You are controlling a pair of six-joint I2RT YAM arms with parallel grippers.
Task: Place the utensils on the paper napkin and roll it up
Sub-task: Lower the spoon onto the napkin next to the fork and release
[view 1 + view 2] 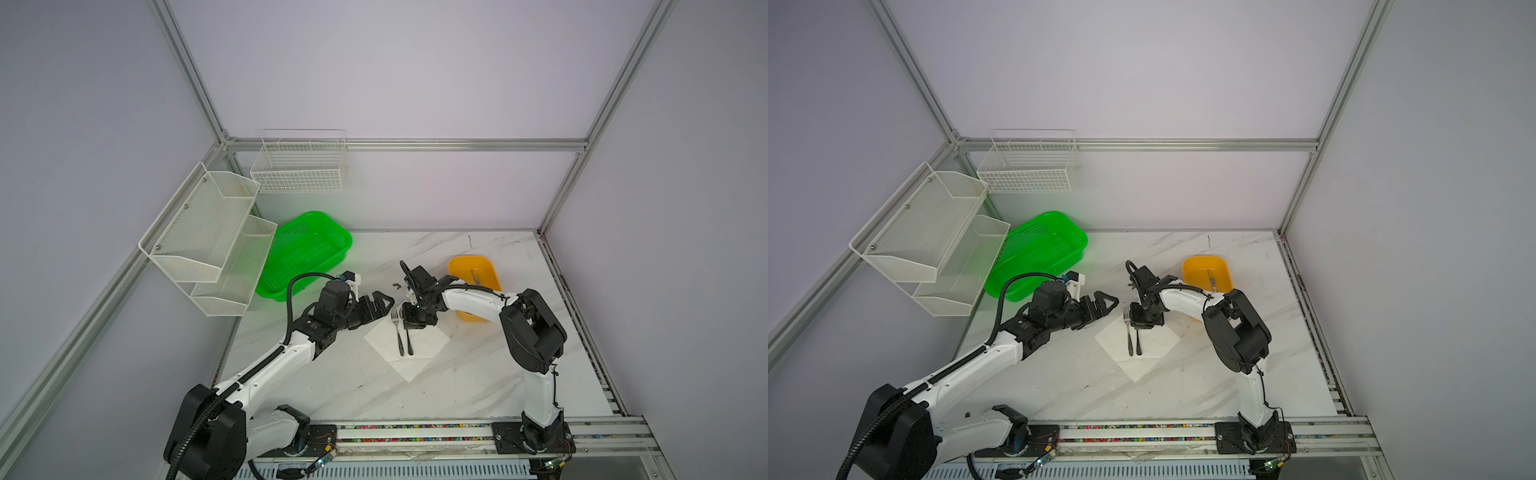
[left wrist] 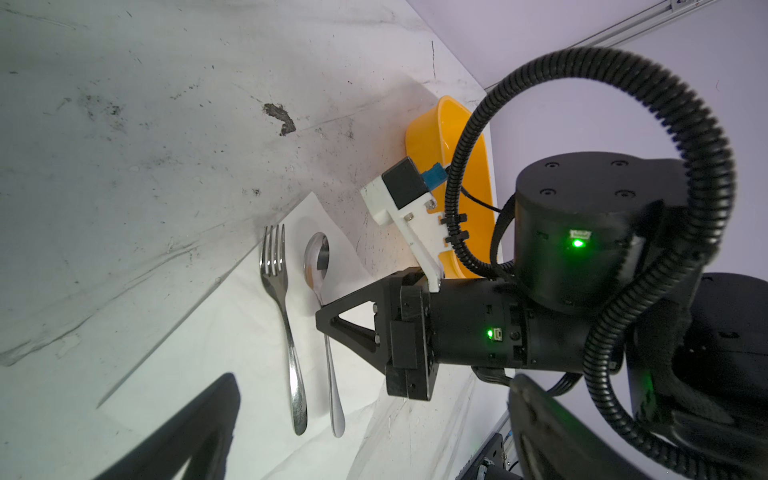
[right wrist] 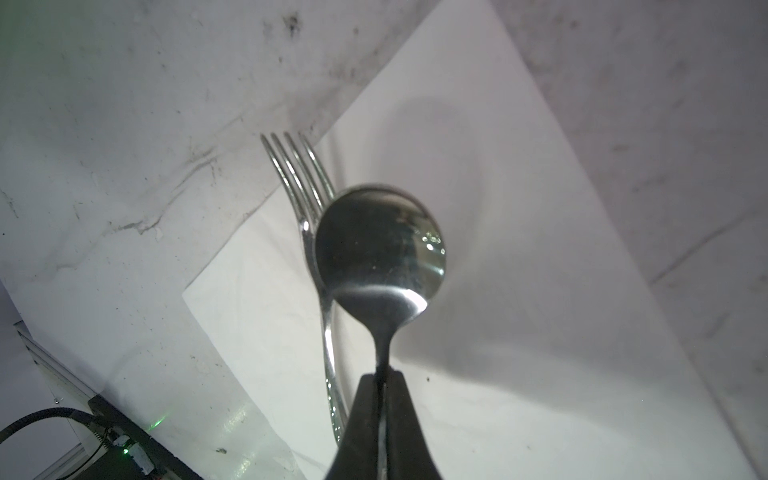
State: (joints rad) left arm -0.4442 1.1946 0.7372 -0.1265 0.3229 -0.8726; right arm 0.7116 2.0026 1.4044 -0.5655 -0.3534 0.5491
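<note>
A white marbled tabletop [image 1: 374, 395] fills the work cell; at its far left corner sits a green perforated basket [image 1: 305, 253], and toward the far right a yellow tub [image 1: 459, 266] with one silver utensil [image 1: 476, 276] lying inside, its type too small to tell; between the two arms, near the middle of the table, the paper napkin [image 1: 428, 347] lies flat and unrolled, one corner pointing toward the robot; the left gripper [image 1: 384, 303] hangs just beyond the napkin's left corner, jaws spread wide and holding nothing; the right gripper [image 3: 380, 382] points down over the napkin, jaws closed tight on the thin neck of the spoon [image 3: 380, 245], just behind its round bowl; the fork [image 1: 398, 332] lies on the paper just left of the spoon and parallel to it, tines reaching past the napkin's far edge onto the marble; whether the spoon's bowl touches the paper cannot be told, though its handle runs along the sheet in the left wrist view.
</note>
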